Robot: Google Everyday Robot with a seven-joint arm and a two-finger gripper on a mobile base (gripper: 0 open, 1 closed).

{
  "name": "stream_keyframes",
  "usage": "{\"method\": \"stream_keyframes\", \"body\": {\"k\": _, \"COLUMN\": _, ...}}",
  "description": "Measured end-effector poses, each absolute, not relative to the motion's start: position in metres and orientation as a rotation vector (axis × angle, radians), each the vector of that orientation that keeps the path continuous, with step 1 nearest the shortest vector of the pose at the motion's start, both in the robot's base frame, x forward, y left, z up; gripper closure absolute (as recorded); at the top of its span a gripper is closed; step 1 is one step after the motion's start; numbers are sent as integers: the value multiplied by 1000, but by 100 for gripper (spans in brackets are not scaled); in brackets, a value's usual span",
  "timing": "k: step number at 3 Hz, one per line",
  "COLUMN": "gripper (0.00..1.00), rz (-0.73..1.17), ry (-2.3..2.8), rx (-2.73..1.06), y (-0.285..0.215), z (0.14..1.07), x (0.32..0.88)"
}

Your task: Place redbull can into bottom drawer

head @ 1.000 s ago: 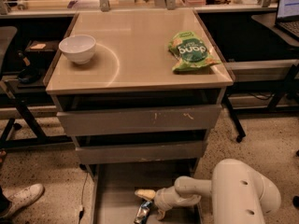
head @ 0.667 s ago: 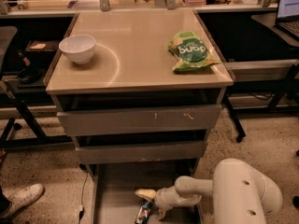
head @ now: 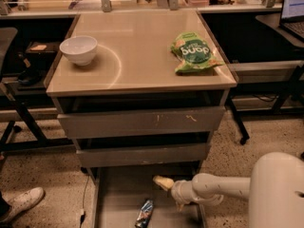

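Note:
The redbull can (head: 145,213) lies on its side on the floor of the bottom drawer (head: 118,194), which is pulled out below the two upper drawers. My gripper (head: 169,194) hovers over the drawer, just up and right of the can and not touching it. Its fingers are apart, with one pale fingertip (head: 162,182) pointing left, and it holds nothing. My white arm (head: 223,186) reaches in from the lower right.
A white bowl (head: 79,49) and a green snack bag (head: 194,52) sit on the cabinet top (head: 137,56). The two upper drawers (head: 140,121) stand slightly ajar. A person's shoe (head: 21,202) is on the floor at the left. Desks flank the cabinet.
My gripper has drawn back up and to the right, away from the can. The can stays lying on the drawer floor.

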State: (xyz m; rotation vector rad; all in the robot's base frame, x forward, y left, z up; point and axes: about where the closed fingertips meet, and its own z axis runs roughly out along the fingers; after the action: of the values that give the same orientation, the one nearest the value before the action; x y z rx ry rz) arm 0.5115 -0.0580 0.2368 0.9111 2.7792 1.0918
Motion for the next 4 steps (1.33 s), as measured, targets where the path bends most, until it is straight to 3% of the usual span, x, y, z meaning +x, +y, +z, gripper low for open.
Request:
{"method": "stream_keyframes", "body": {"k": 1, "gripper": 0, "rz": 958, "ry": 2637, "rx": 1064, "y": -94, "z": 296, "x": 521}}
{"method": "stream_keyframes", "body": {"k": 3, "gripper": 0, "rz": 917, "ry": 2604, "rx": 1037, "y": -102, "z": 315, "x": 521}}
{"method": "stream_keyframes", "body": {"k": 4, "gripper": 0, "rz": 762, "ry": 2510, "rx": 1222, "y": -168, "z": 316, "x": 512}}
